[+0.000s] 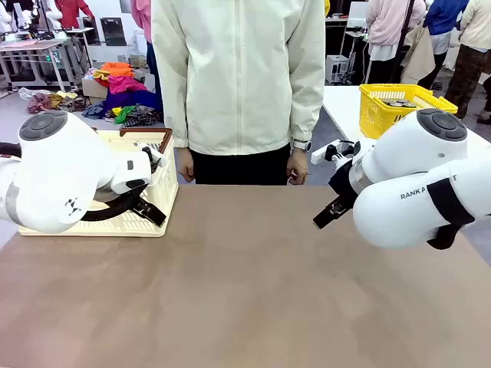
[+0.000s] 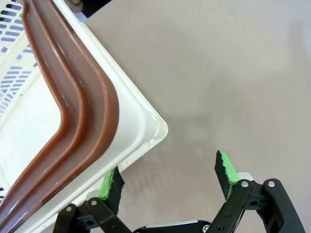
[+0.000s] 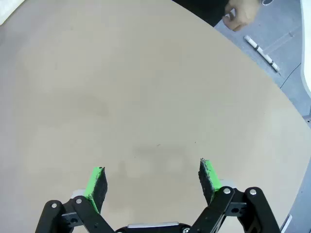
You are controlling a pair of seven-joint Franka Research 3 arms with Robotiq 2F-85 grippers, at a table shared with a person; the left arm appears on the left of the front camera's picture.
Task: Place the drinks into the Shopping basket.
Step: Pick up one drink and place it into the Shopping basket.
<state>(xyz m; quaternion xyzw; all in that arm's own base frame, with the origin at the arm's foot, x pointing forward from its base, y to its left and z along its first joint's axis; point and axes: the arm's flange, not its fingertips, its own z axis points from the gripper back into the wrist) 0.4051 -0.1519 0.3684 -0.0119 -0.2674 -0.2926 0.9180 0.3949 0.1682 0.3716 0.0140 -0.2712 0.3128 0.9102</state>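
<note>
The left end effector [image 2: 169,177] hangs released, with the Shopping basket [image 2: 138,121] corner at its ten o'clock, just beside one pad. The right end effector [image 3: 152,182] hangs released over the tabletop [image 3: 146,97].

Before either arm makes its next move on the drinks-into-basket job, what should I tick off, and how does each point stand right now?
1. Left end effector open with nothing between its pads: ok.
2. Right end effector open with nothing between its pads: ok.
3. Shopping basket standing on the table on the robot's left side: ok.
4. Gap between the left end effector and the basket corner: cannot tell; one finger sits right by the rim in the left wrist view.
5. Person's hands off the table, hanging at the far edge: ok.
6. A drink picked out to grasp: cannot tell.
</note>
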